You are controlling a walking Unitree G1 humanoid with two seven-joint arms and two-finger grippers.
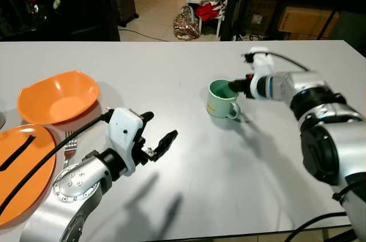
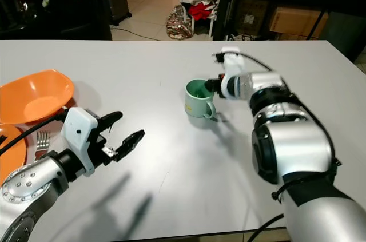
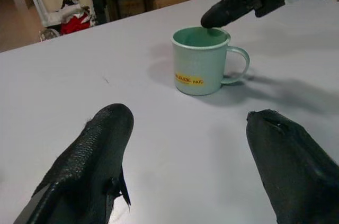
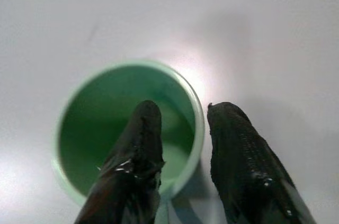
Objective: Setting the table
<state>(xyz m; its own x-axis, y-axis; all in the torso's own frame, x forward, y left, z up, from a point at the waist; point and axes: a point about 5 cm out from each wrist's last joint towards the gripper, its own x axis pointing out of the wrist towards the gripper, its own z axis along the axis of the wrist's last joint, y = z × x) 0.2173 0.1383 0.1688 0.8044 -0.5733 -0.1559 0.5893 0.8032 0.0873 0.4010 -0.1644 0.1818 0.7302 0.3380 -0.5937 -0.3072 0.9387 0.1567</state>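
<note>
The green mug (image 1: 222,99) stands upright on the white table (image 1: 189,185) right of centre in the left eye view, its handle turned toward the lower right, and the right gripper (image 4: 180,128) is above its rim, one black finger over the cup's opening and the other beyond the wall, the two not yet closed on it. The left gripper (image 1: 155,138) hovers above the table in the lower left with its fingers spread apart, well clear of the mug. At the left edge lie an orange bowl (image 1: 57,97), an orange plate (image 1: 23,173) below it, and a fork (image 1: 70,145) just beside the plate.
</note>
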